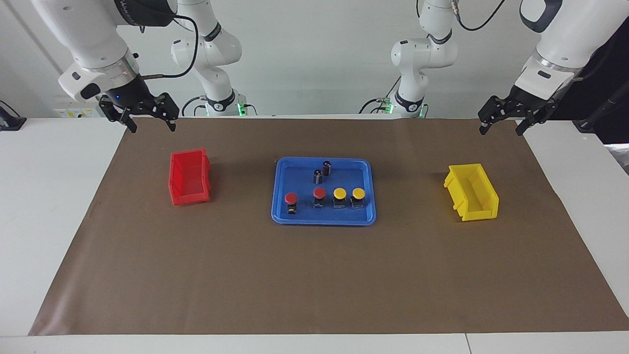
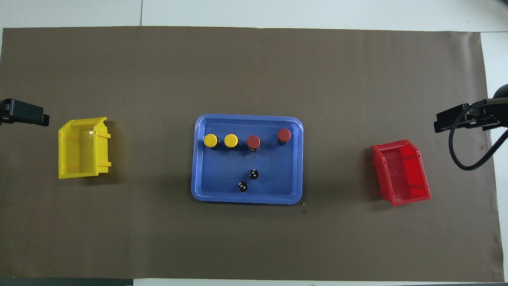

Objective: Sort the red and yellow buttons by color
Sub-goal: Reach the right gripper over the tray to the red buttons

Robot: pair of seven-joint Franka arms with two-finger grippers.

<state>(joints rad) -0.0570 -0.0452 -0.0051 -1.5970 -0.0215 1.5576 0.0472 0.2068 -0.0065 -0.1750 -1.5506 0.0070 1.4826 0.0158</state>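
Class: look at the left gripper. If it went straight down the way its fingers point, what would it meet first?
Probably the yellow bin: the left gripper hangs open above it, though depth is unclear.

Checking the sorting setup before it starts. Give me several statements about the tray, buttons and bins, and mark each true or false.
1. All four buttons stand in the blue tray. True.
2. The yellow bin already holds a yellow button. False: it is empty.
3. The two yellow buttons stand beside each other. True.
4. The right gripper holds a red button. False: it holds nothing; both red buttons are in the tray.
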